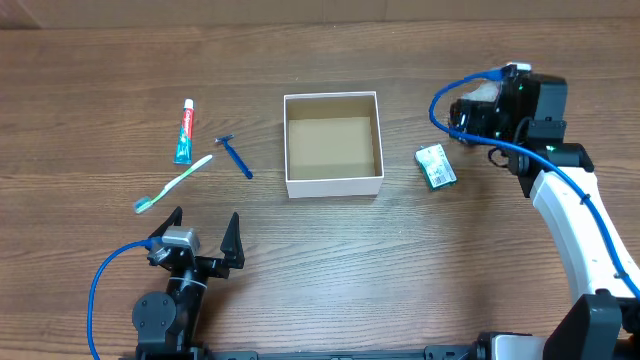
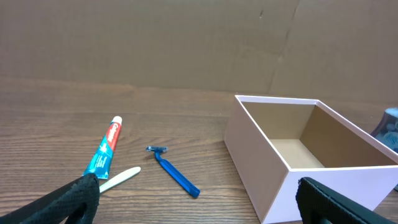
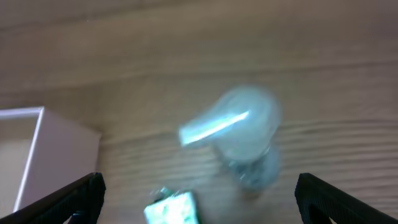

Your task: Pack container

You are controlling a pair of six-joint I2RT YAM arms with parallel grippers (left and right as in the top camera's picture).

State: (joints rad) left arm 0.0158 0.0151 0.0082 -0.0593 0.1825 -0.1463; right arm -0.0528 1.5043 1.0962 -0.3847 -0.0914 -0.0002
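The container [image 1: 335, 185] is a square open box, white outside and brown inside, empty at the table's middle; it also shows in the left wrist view [image 2: 261, 168]. To its left lie a toothpaste tube [image 1: 185, 131] [image 2: 106, 152], a toothbrush [image 1: 174, 183] [image 2: 121, 178] and a blue razor [image 1: 234, 156] [image 2: 174, 171]. My left gripper [image 1: 200, 240] [image 2: 199, 208] is open and empty near the front edge. My right gripper [image 1: 472, 112] [image 3: 199, 199] is open at the right, above a blurred clear bottle [image 3: 249, 134] and a green packet [image 1: 436, 166] [image 3: 173, 211].
A brown cardboard wall [image 2: 186, 43] stands behind the table. The right arm's blue cable [image 1: 470, 85] loops above the bottle. Bare wooden table [image 1: 400, 270] lies in front of the container.
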